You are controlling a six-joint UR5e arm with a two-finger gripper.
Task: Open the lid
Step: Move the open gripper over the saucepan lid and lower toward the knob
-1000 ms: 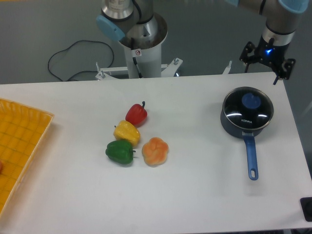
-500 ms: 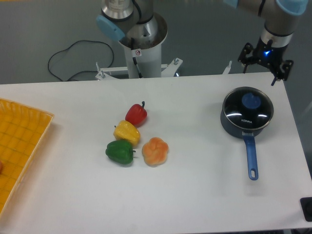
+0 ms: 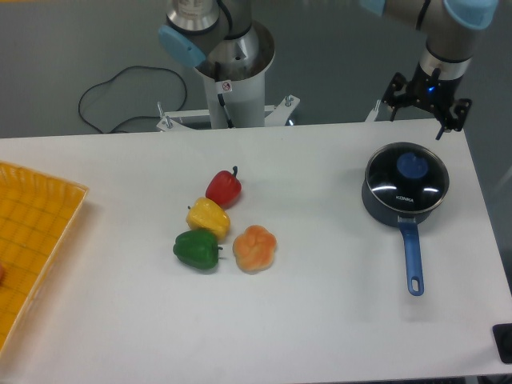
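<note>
The dark blue long-handled saucepan point(image 3: 404, 204) sits near the right edge of the white table point(image 3: 320, 320), handle pointing forward. The round dark glass lid point(image 3: 406, 176) with its blue knob rests closed on it, untouched. Beyond, the black two-finger gripper point(image 3: 420, 112) hovers above the table's far edge, fingers spread apart, empty. Approach, grasp and lift all remain.

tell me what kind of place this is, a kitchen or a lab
Most likely a robot lab, not a kitchen: a grey robot arm base is bolted behind a plain white table, a black cable trails on the grey floor, and four peppers look like plastic props.
</note>
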